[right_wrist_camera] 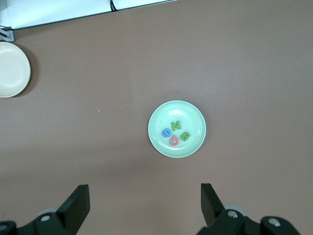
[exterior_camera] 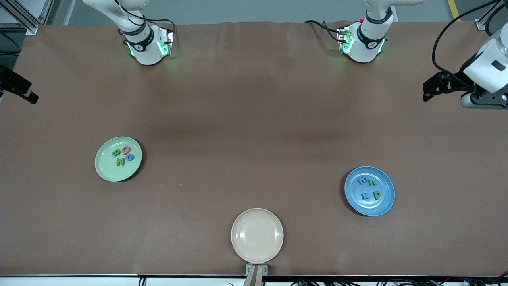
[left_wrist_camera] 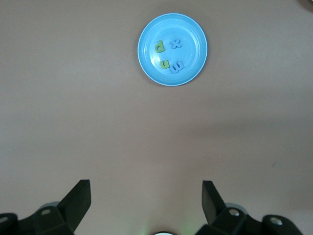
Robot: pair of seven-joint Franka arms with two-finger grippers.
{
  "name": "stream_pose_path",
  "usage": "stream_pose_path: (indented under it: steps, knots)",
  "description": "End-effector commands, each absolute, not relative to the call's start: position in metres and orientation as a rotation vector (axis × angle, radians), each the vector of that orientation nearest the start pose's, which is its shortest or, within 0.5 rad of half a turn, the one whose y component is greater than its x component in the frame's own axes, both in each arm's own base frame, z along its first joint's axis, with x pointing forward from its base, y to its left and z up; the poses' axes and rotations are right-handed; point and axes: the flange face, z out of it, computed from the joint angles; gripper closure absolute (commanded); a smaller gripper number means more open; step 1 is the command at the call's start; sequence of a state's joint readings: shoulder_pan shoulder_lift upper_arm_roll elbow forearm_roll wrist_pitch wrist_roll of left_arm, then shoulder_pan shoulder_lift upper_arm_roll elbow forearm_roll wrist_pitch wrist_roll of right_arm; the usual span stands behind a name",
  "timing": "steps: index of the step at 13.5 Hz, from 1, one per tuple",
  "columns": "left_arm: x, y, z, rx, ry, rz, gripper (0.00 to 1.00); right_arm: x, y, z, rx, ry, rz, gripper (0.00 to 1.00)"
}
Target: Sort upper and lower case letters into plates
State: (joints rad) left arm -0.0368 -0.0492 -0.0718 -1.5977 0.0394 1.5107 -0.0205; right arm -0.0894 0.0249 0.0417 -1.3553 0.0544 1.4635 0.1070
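We find the pale mint green round plate (exterior_camera: 118, 159) at the lower left of the front view holding four capital letters (exterior_camera: 123, 155), and the mid blue round plate (exterior_camera: 369, 191) at the lower right holding four small letters (exterior_camera: 369, 188). The cream-beige round plate (exterior_camera: 257, 235) at bottom centre is bare, and we see no loose letters on the brown table (exterior_camera: 254, 119). We judge the sorting finished. Both arms are raised: the left gripper (left_wrist_camera: 145, 205) above the table short of the blue plate and the right gripper (right_wrist_camera: 145, 205) short of the green one, each with fingers spread and holding nothing.
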Motion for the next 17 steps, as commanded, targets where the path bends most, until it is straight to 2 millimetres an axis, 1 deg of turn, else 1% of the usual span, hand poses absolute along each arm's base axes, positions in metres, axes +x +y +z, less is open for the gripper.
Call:
stream_pose_path:
  steps: [1, 3, 6, 10, 11, 17]
  knots:
    - [0.517, -0.056, 0.639, -3.11, 0.144, 0.026, 0.0, 0.544, -0.022, 0.706, -3.089, 0.224, -0.143, 0.0]
    - [0.515, -0.061, 0.64, -3.127, 0.148, 0.033, 0.0, 0.543, -0.022, 0.706, -3.089, 0.224, -0.146, 0.0]
    - [0.516, -0.059, 0.646, -3.127, 0.158, 0.014, 0.0, 0.544, -0.023, 0.707, -3.089, 0.222, -0.158, 0.0]
    - [0.525, -0.062, 0.654, -3.131, 0.151, -0.02, 0.0, 0.544, -0.023, 0.707, -3.089, 0.219, -0.158, 0.0]
    - [0.525, -0.063, 0.656, -3.132, 0.149, -0.029, 0.0, 0.544, -0.023, 0.707, -3.089, 0.219, -0.16, 0.0]
    - [0.526, -0.061, 0.656, -3.132, 0.146, -0.029, 0.0, 0.544, -0.023, 0.707, -3.089, 0.219, -0.158, 0.0]
